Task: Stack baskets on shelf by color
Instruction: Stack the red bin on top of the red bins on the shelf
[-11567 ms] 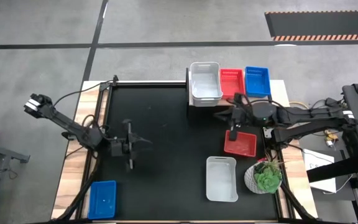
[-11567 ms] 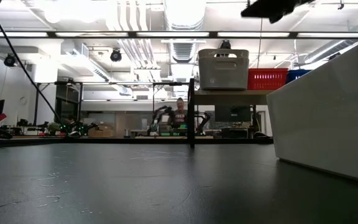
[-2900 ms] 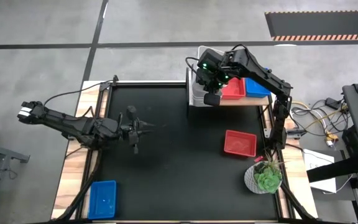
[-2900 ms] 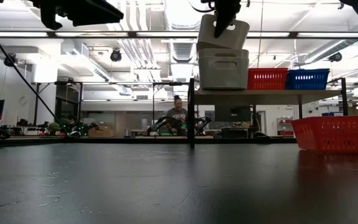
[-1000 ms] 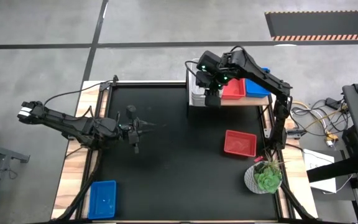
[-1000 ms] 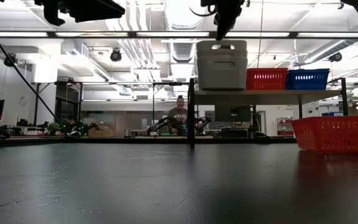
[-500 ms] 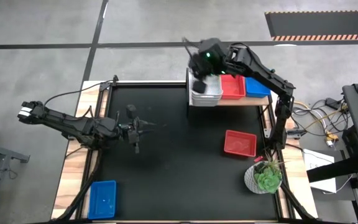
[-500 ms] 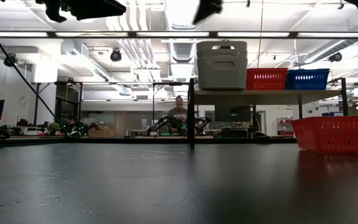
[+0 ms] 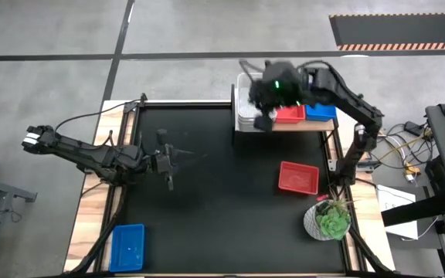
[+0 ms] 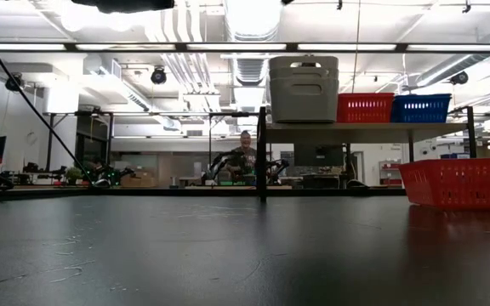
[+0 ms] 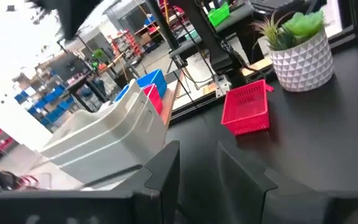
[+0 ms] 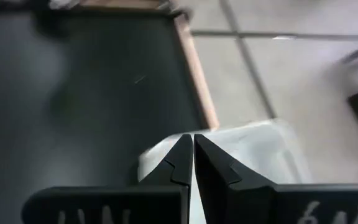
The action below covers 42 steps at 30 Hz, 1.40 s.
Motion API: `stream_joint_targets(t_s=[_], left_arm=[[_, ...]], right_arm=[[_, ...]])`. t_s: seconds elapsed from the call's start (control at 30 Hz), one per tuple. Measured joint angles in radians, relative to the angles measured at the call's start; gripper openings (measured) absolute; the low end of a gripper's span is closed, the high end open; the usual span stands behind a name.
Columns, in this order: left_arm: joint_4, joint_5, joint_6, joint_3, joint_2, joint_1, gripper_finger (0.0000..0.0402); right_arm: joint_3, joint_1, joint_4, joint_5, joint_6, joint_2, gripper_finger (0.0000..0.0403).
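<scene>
White stack placed, two baskets left on the table.

White baskets sit nested at the shelf's left end, upper centre in the low view, beside red and blue ones.
In the high view their long axis runs top to bottom.
A red basket at right and a blue basket at lower left remain on the table.
Right gripper hovers above the stack, jaws closed, empty; left gripper waits at left of centre in the high view, parted.

I count two red baskets, one on the shelf at and one loose on the table at, and two blue baskets, at and. The white baskets form one stack of at least two, and I see one potted plant.
</scene>
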Motion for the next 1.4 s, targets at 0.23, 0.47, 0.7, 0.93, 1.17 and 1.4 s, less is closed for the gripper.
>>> stream_joint_targets(t_s=[0.23,0.47,0.7,0.93,1.17,1.4], left_arm=[[0.061,0.054,-0.223,0.0,0.083,0.0,0.0092],[0.161,0.144,-0.445,0.023,0.25,-0.04,0.0092],[0.262,0.143,-0.554,0.06,0.414,-0.092,0.0092],[0.405,0.142,-0.544,0.063,0.51,-0.105,0.0092],[0.446,0.138,-0.537,0.063,0.528,-0.104,0.0092],[0.463,0.119,-0.462,0.063,0.524,-0.101,0.0092]], right_arm=[[-0.102,0.289,-0.15,-0.051,0.135,-0.106,0.0008],[-0.407,0.544,0.034,-0.045,0.27,-0.214,0.0008],[-0.739,0.638,0.178,0.022,0.58,-0.293,0.0009],[-1.006,0.654,0.175,0.035,0.885,-0.344,0.0047],[-1.206,0.652,0.173,0.097,1.17,-0.338,0.0112],[-1.313,0.65,0.189,0.243,1.572,-0.32,0.0133]])
